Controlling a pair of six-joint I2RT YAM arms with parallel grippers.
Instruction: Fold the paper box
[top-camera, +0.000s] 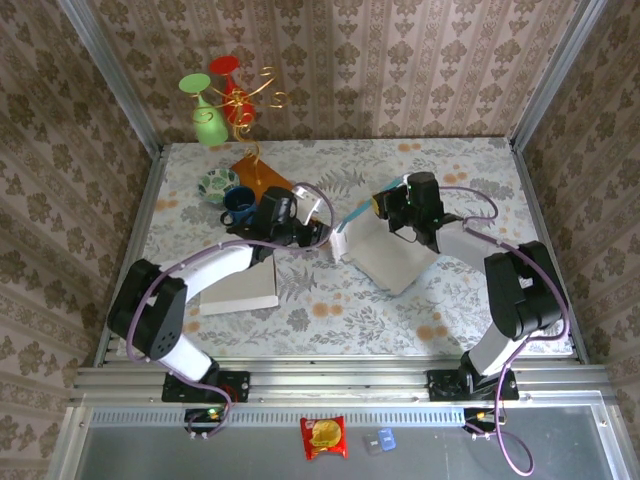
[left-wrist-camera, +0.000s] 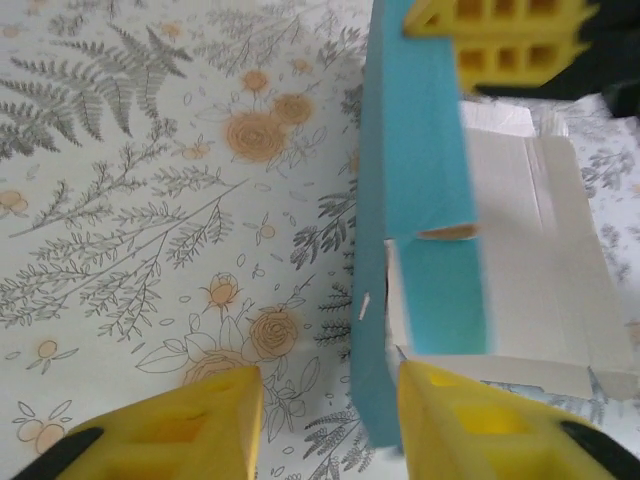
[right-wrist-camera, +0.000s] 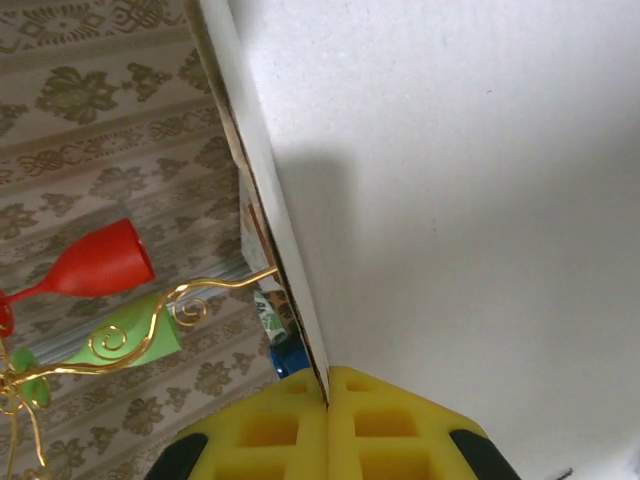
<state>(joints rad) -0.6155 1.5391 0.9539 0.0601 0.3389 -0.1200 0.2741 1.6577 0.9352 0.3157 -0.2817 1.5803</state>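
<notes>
The paper box (top-camera: 390, 255) lies half-folded in the middle of the table, white inside and light blue outside. A blue side flap (left-wrist-camera: 415, 150) stands upright. My left gripper (top-camera: 320, 236) sits at the box's left side; in the left wrist view it (left-wrist-camera: 330, 425) is open, with the lower edge of the blue flap between the fingers, close to the right finger (left-wrist-camera: 480, 425) and not pinched. My right gripper (top-camera: 388, 207) is at the box's far edge. In its wrist view it (right-wrist-camera: 328, 405) is shut on the edge of a white panel (right-wrist-camera: 450, 180).
A flat white sheet (top-camera: 240, 288) lies under the left arm. At the back left stand a patterned bowl (top-camera: 216, 182), a blue cup (top-camera: 238, 205), an orange piece (top-camera: 262, 176), and a gold stand with green (top-camera: 205, 120) and red (top-camera: 228, 85) glasses. Wallpapered walls enclose the table.
</notes>
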